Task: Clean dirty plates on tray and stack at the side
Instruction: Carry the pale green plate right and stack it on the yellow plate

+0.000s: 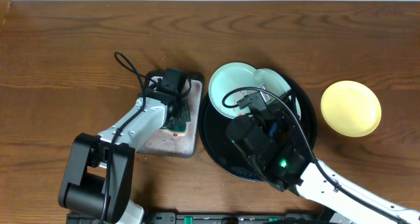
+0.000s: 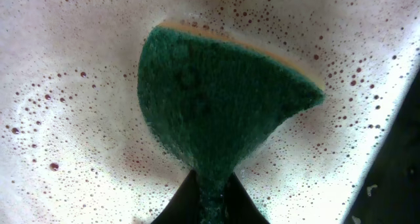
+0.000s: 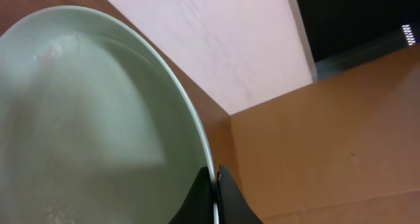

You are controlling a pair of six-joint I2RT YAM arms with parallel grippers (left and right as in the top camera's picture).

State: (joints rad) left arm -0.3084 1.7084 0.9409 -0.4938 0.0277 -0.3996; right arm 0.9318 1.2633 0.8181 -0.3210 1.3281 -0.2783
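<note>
My right gripper (image 1: 254,96) is shut on the rim of a pale mint-green plate (image 1: 231,85), holding it tilted over the right part of the round black tray (image 1: 213,147). In the right wrist view the plate (image 3: 85,119) fills the left side, its thin edge pinched by my gripper (image 3: 215,184). A second mint-green plate (image 1: 283,86) lies on the tray behind it. A pale yellow plate (image 1: 351,108) rests on the bare wood to the right. My left gripper (image 2: 213,194) is shut on a green sponge (image 2: 216,99), pressed into foam.
A grey rectangular tray (image 1: 172,142) with foamy, red-speckled water (image 2: 72,86) sits left of the black tray, under my left gripper (image 1: 176,122). Brown wood-grain tabletop (image 1: 65,66) stretches to the left and along the back.
</note>
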